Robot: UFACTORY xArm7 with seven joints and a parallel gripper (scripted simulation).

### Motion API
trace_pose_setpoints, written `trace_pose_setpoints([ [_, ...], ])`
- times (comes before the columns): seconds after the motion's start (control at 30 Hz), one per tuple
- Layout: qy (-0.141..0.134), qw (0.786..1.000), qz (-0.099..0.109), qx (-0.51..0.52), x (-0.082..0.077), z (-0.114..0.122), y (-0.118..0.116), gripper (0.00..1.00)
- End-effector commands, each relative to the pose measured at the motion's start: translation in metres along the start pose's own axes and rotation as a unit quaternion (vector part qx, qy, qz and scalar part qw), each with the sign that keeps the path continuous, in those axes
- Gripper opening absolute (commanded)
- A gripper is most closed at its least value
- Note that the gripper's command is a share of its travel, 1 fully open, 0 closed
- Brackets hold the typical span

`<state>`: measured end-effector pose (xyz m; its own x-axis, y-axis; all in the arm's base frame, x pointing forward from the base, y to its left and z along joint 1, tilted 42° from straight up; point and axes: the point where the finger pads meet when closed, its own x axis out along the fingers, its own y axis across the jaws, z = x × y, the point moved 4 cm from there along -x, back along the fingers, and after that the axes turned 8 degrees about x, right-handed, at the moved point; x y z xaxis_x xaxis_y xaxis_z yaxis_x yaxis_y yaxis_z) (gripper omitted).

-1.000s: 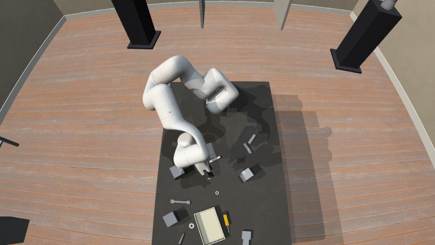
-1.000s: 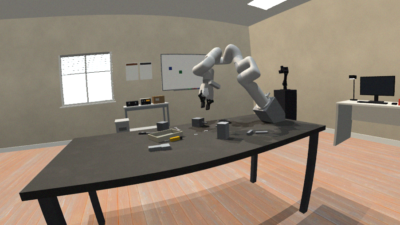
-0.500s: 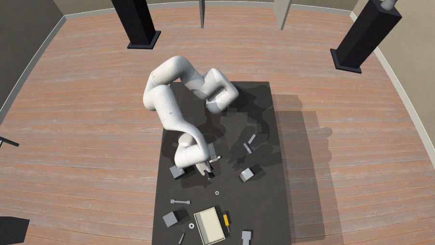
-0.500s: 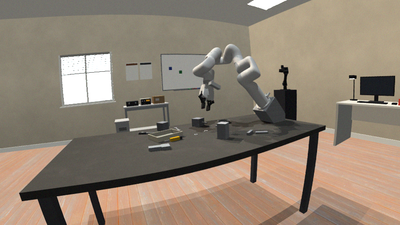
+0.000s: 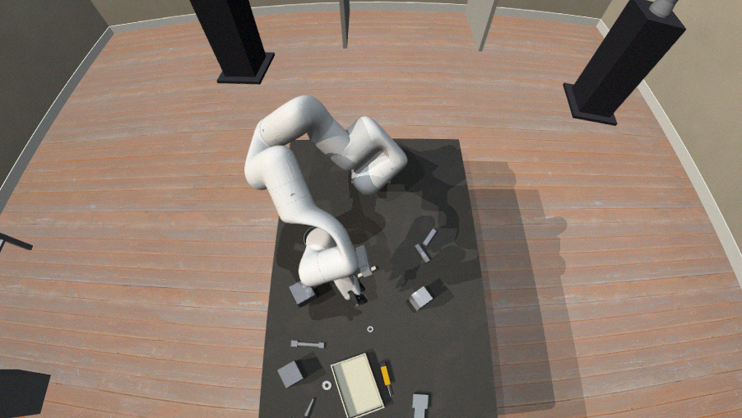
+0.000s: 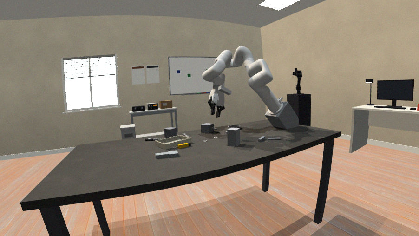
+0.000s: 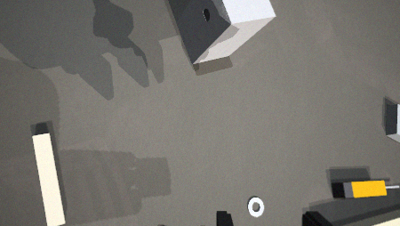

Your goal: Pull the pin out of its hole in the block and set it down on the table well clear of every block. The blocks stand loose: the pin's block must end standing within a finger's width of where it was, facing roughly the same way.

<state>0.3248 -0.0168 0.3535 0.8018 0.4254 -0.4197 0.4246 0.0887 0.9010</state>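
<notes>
The pin's block point(image 6: 207, 127) is a grey cube on the far side of the dark table. A short pin point(image 6: 214, 128) sticks out of its right face. In the overhead view this block point(image 5: 302, 292) lies partly under my arm, which hides the pin. My gripper point(image 6: 216, 112) hangs well above the table, slightly right of that block. Its fingers are partly open with nothing between them. It also shows in the overhead view point(image 5: 358, 296). In the wrist view only the fingertips show at the bottom edge, and the pin's block is out of view.
A second block point(image 7: 222, 31) point(image 5: 420, 297) with an empty hole stands to the right. A pale bar point(image 7: 46, 178), a washer point(image 7: 255, 206), a yellow tool point(image 7: 364, 189) and a tray point(image 5: 357, 383) lie on the table. A third block point(image 5: 293, 371) and two short bars point(image 5: 423, 253) lie farther off.
</notes>
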Motion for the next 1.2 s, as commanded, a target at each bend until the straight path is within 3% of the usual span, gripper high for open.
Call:
trace_pose_setpoints([
  [0.0,-0.001,1.0,0.003,0.004,0.0009,0.0002,0.0009,0.43],
  [1.17,-0.007,0.999,0.017,0.035,0.0102,0.0038,0.0001,0.43],
])
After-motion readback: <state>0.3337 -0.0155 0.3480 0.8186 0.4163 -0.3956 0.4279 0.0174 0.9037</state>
